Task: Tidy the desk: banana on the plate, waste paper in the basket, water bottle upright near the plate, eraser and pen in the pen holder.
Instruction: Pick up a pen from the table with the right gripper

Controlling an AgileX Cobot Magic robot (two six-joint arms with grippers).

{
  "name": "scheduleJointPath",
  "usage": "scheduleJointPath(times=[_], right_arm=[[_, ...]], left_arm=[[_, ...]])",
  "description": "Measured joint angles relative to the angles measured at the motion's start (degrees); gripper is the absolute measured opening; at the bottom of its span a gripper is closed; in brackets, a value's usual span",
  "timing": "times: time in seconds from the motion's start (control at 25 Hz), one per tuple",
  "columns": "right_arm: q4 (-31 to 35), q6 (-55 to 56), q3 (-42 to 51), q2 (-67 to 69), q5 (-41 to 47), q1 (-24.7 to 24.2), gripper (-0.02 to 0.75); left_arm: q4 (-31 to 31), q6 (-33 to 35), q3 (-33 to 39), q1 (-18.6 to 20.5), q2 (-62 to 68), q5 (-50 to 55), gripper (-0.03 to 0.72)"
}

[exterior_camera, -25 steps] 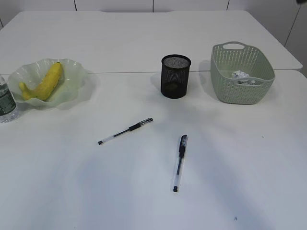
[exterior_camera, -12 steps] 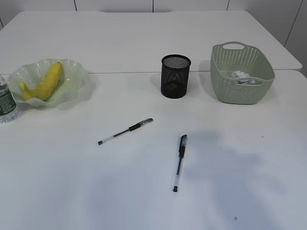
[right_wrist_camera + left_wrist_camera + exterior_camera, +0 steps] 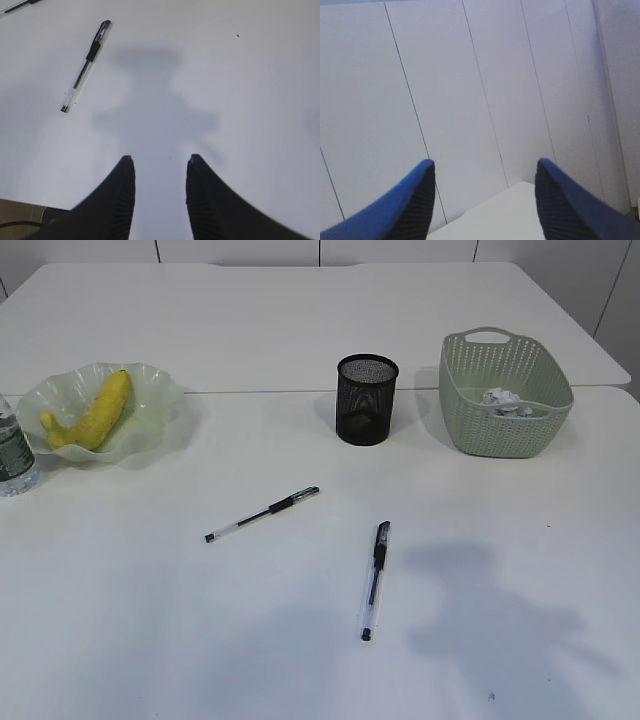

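Exterior: neither pincer in frame, only a grey arm shadow on the plain white desk [image 3: 300, 440] at lower right. Long yellow banana [image 3: 92, 412] lies in the pale green ruffled glass plate [image 3: 160, 400] far left; clear water bottle with dark green label [image 3: 12, 455] stands upright just beside the plate, cut off by the left edge, cap not visible. Crumpled white waste paper [image 3: 503, 400] sits inside the grey-green woven-look basket [image 3: 505, 435] far right. Black mesh pen holder [image 3: 366, 400] at centre; contents hard to make out through the mesh, eraser not discernible. Two clear-barrelled pens on the desk, left pen [image 3: 262, 514] and right pen [image 3: 375, 580], well apart from the holder. Left wrist: left pincer [image 3: 485, 200] with blue fingers spread wide, empty, aimed at white wall panels; only a desk corner shows below. Right wrist: right pincer [image 3: 159, 197] with dark fingers parted moderately, empty, above bare desk; right pen up-left of it, left pen clipped at the top-left corner.
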Motion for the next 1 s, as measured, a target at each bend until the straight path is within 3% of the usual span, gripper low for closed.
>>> scheduleJointPath(times=[0.16,0.4,0.72,1.0], right_arm=[[2.72,0.00,-0.02,1.20,-4.05,0.00,0.263],[14.76,1.17,-0.02,6.69,-11.67,0.00,0.263],[24.70,1.39,-0.02,20.76,-18.83,0.00,0.263],[27.06,1.39,-0.75,27.49,-28.00,1.75,0.263]], left_arm=[[0.00,-2.21,0.00,0.00,0.00,0.00,0.443],[0.00,-4.15,0.00,0.00,0.00,0.00,0.443],[-0.10,-4.93,0.00,0.00,-0.59,0.00,0.443],[-0.10,-5.01,0.00,0.00,-0.59,0.00,0.443]])
